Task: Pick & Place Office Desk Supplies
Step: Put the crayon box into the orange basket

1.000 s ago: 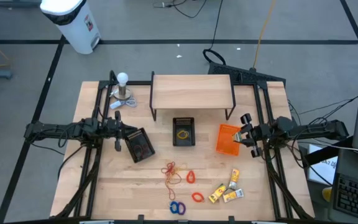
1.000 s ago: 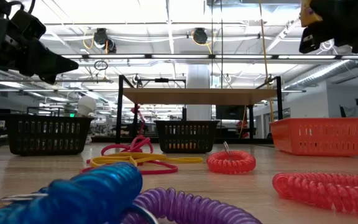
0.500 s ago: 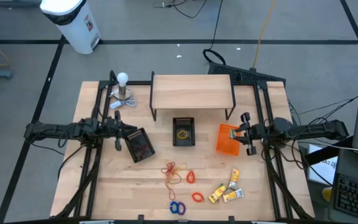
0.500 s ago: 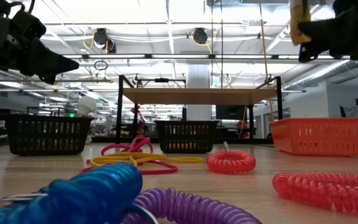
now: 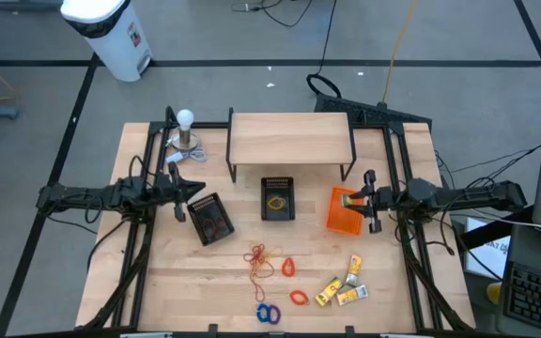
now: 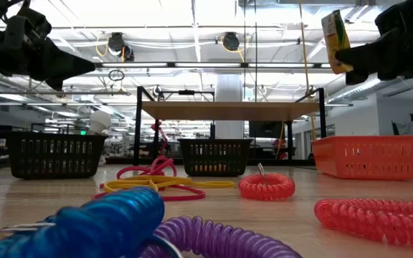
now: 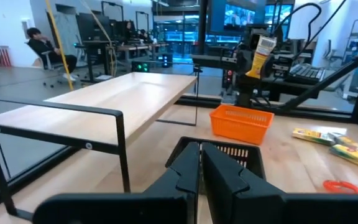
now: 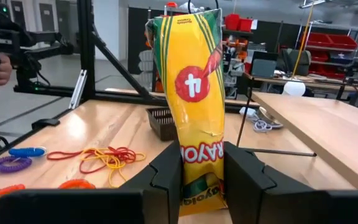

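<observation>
A: Step in hand: carry phase. Right gripper (image 8: 201, 171) clamped partway on a yellow crayon packet (image 8: 194, 99), packet upright between the fingers, held high above the orange bin (image 5: 344, 210) at the table's right side.

B: Left side?

A: Left gripper (image 7: 201, 165) with fingers pressed together, nothing held, hovering just beside the angled black mesh bin (image 5: 211, 217). Waiting.

B: Remaining supplies?

A: Three more yellow packets (image 5: 341, 285) lying near the front right; rubber bands (image 5: 260, 260) in a tangle at front centre; red rings (image 5: 288, 268) next to them; blue and purple rings (image 5: 269, 313) at the front edge. Centre mesh bin (image 5: 277, 198) already with something yellow inside.

B: Next move?

A: Judged: lower over the orange bin, spread the fingers, let the packet drop inside the walls. Risk: packet tall, might catch the rim.

B: Change against the earlier frames?

A: Right gripper shifted inward from the table's edge toward the bin; packet swung into upright view in the low camera. Left arm barely moved.
</observation>
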Controlling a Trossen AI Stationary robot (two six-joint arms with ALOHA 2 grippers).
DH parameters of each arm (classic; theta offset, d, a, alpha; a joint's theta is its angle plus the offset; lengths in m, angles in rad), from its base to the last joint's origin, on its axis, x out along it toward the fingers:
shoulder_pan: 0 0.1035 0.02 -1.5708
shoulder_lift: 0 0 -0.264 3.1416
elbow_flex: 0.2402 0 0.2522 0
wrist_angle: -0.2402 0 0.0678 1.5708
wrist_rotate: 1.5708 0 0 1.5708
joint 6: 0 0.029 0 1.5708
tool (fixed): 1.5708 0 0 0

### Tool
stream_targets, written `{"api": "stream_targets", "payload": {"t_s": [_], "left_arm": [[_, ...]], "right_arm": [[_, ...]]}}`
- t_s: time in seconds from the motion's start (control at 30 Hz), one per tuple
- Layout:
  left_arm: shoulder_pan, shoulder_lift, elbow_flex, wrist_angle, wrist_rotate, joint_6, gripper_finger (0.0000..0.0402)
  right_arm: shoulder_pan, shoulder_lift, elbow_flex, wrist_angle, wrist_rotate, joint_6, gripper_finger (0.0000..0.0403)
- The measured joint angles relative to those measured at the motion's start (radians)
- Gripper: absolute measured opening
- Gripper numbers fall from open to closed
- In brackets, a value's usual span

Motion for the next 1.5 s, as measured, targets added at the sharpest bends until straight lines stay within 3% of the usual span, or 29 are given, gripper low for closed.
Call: {"api": "stream_targets", "payload": {"t_s": [0.23, 0.4, 0.6, 0.9, 1.0, 1.13, 1.33, 1.5], "left_arm": [[0.000, 0.000, 0.001, 0.007, 0.010, -0.061, 0.0019], [0.000, 0.000, 0.002, 0.004, 0.010, -0.019, 0.0019], [0.000, 0.000, 0.002, 0.000, 0.009, 0.069, 0.0019], [0.000, 0.000, 0.003, -0.005, 0.018, 0.070, 0.0019], [0.000, 0.000, 0.003, -0.015, 0.018, 0.072, 0.0019], [0.000, 0.000, 0.003, -0.016, 0.018, 0.099, 0.0019], [0.000, 0.000, 0.003, -0.011, 0.017, 0.101, 0.0019], [0.000, 0.000, 0.003, -0.010, 0.017, 0.098, 0.0019]], "right_arm": [[0.000, 0.005, 0.082, -0.037, 0.001, 0.034, 0.0084], [0.000, 0.065, 0.273, -0.197, 0.053, 0.012, 0.0084], [0.001, 0.246, 0.560, -0.491, 0.092, 0.019, 0.0084], [0.003, 0.565, 0.966, -1.118, 0.099, 0.244, 0.0084], [0.002, 0.637, 0.980, -1.240, 0.101, 0.320, 0.0084], [0.002, 0.712, 0.921, -1.258, 0.106, 0.369, 0.0084], [0.002, 0.789, 0.791, -1.229, 0.126, 0.408, 0.0084], [0.002, 0.808, 0.704, -1.100, 0.126, 0.430, 0.0084]]}}
